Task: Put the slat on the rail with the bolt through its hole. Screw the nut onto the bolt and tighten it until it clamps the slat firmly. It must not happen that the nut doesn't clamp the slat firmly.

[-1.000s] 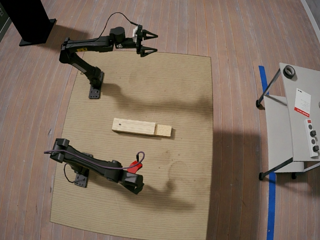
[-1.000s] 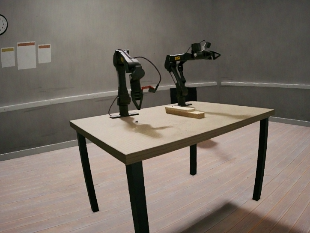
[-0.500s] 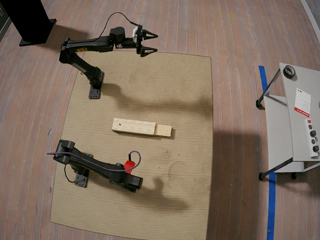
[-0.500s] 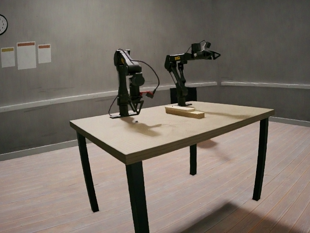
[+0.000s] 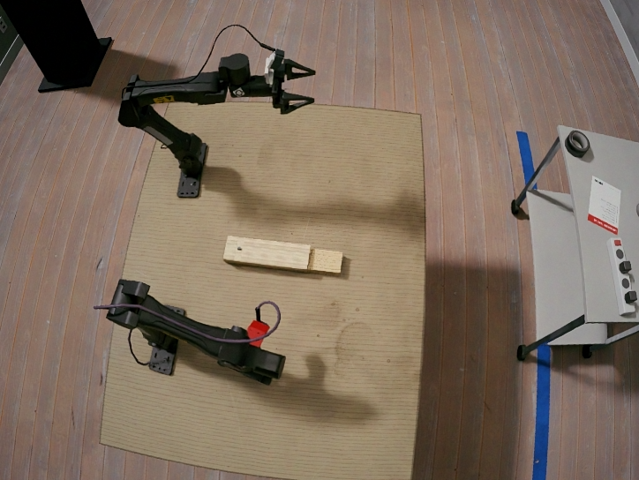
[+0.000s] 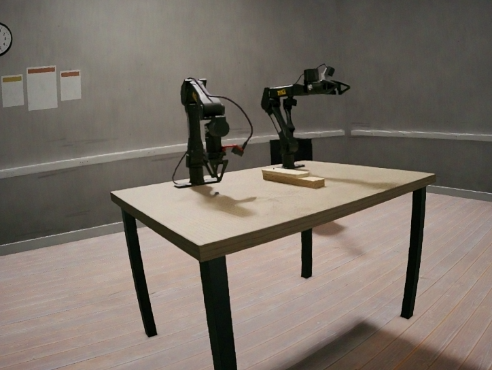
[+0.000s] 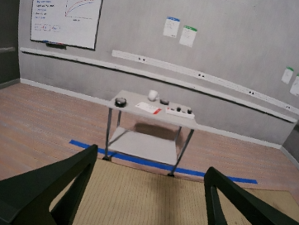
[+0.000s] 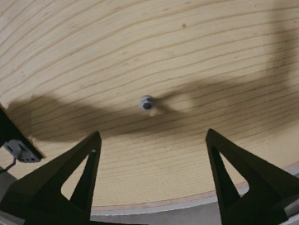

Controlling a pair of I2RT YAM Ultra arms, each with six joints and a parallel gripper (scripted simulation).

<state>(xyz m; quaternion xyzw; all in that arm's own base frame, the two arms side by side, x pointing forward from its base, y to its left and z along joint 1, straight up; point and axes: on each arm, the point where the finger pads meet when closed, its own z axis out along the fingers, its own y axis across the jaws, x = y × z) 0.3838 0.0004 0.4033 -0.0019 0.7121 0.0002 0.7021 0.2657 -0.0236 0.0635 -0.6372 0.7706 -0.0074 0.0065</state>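
The slat [image 5: 274, 254] [image 6: 285, 173] is already laid lengthwise on the rail [image 5: 328, 261] [image 6: 314, 182], one end of which is left uncovered, and what appears to be the tip of the bolt [image 5: 238, 248] is seen as a small dark mark near the slat's other end; how far it stands proud cannot be told. The placing of the slat can thus be judged done, and the fetching of the nut to be the step in hand. The nut [image 6: 215, 193] [image 8: 147, 102] is found loose on the table [image 5: 310, 160] [image 6: 179, 222] [image 8: 124, 41], well apart from the slat and beneath the right gripper [image 5: 269, 369] [image 6: 217, 179] [image 8: 154, 132], whose fingers are pointed downward, spread wide, with nothing held. The left gripper [image 5: 313, 86] [image 6: 345, 88] [image 7: 154, 163] is likewise wide open and empty, held up away from the work. In the right wrist view the nut is seen beyond the fingertips, roughly midway across the gap, so a small correction and a straight descent are probably called for before the fingers are closed on its sides. So small a part could be pushed aside or pinched askew; a level grip will be needed for it to be started squarely on the thread. Threading and tightening are yet to be done.
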